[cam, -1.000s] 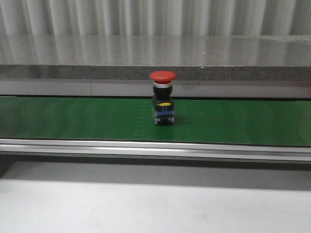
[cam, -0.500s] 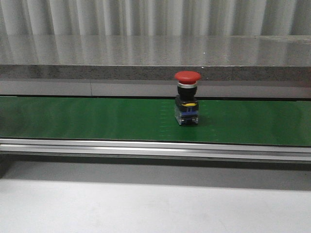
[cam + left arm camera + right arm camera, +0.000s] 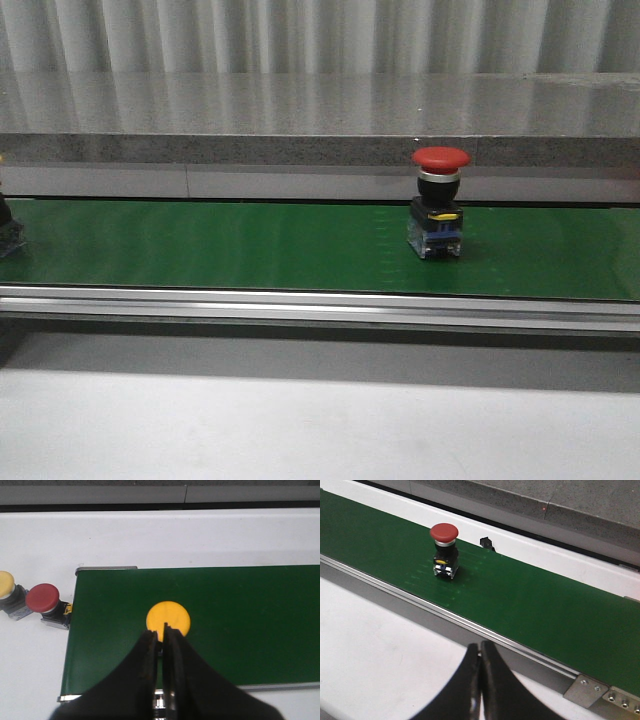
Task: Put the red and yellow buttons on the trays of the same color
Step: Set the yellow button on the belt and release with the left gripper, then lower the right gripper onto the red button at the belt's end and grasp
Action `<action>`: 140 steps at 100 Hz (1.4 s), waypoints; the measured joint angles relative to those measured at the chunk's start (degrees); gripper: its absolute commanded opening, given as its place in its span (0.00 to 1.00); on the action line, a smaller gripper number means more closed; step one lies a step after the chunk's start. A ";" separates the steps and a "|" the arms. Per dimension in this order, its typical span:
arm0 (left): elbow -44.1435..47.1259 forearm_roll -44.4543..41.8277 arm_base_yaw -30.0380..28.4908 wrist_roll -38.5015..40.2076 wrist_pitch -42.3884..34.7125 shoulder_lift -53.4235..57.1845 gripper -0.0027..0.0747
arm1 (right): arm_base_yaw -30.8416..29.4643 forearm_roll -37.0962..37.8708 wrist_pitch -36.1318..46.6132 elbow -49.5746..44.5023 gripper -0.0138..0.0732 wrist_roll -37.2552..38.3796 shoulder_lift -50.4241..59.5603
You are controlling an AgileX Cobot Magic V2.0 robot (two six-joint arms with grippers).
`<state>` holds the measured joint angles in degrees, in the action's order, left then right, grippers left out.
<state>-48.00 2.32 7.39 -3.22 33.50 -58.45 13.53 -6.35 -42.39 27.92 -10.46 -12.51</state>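
Hovering left gripper (image 3: 160, 632) above yellow button (image 3: 168, 620)

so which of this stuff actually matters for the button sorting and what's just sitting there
For the job:
- red mushroom-head push button upright on the green conveyor belt
- yellow round-capped button on the belt under the left gripper
- red button and pale yellow button off the belt's end
- right gripper

Just there:
- grey stone ledge
- white tabletop
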 measured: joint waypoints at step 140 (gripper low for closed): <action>16.23 0.73 4.82 -0.10 -0.91 25.67 0.01 | -3.05 -4.47 -4.07 32.66 0.83 5.32 -66.71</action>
<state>-31.77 3.05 12.20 -3.32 32.59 -32.78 10.48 -10.81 -46.47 60.59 -5.14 -79.22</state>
